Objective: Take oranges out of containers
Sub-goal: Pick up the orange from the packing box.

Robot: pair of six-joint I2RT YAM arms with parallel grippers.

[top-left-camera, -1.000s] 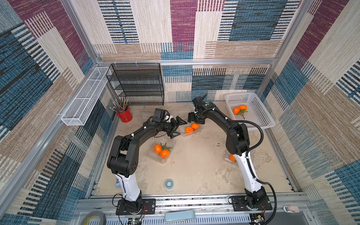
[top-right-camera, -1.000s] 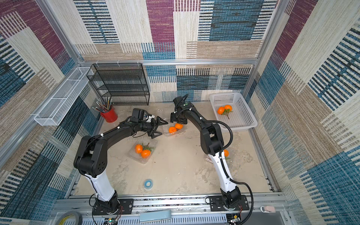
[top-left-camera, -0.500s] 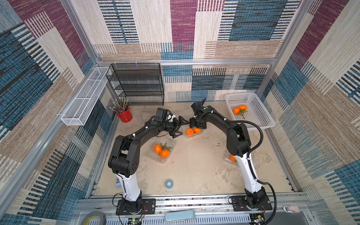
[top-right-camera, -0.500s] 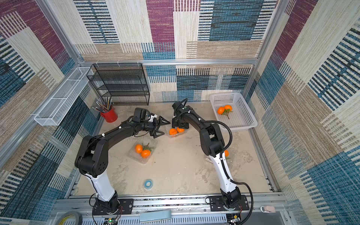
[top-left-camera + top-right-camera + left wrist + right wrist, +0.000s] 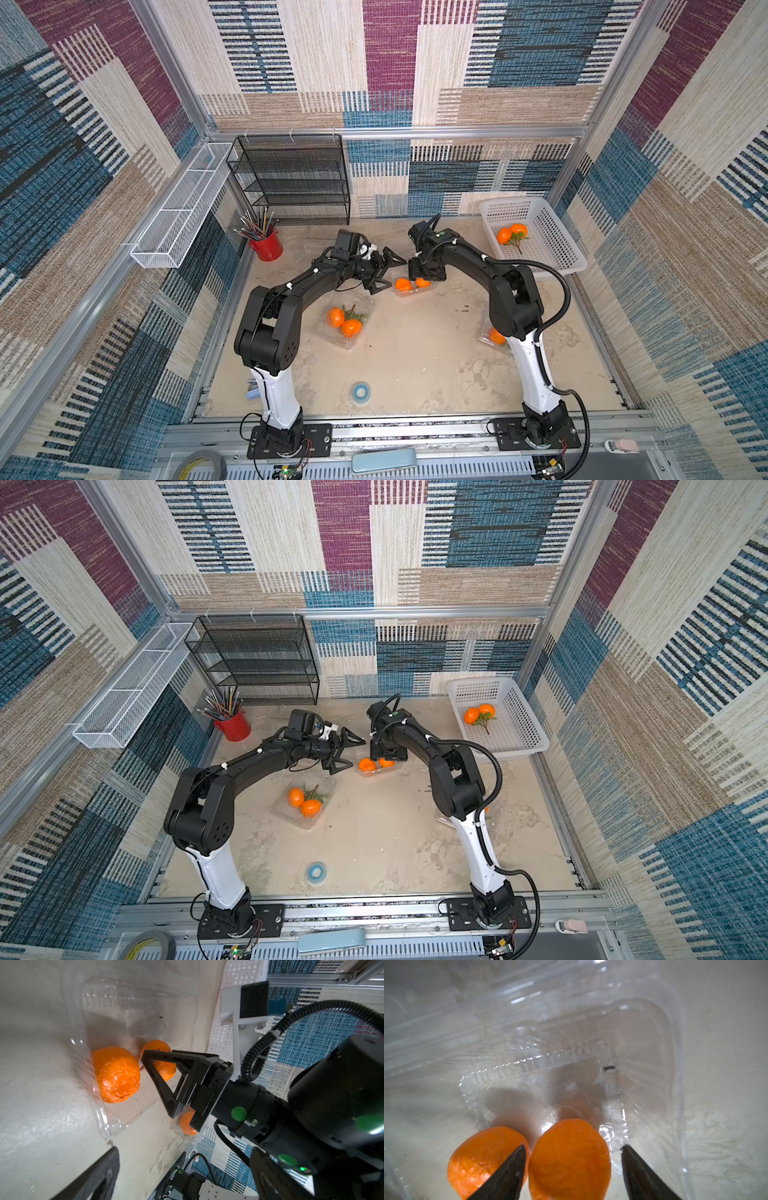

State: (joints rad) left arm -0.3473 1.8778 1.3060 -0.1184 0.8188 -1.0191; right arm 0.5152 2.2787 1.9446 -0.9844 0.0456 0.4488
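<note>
Step in hand: right hand reaching into open clear thin-plastic clamshell box mid-tabletop. Fingers spread, straddling one small round bright-orange fruit, not yet pinching. Second orange fruit just beside, outside the fingers.

Left hand spread wide, empty, near box.

Next, judged: close on fruit, lift clear of thin walls.

Fruit near-round, no clear long axis; stem direction cannot tell.
</note>
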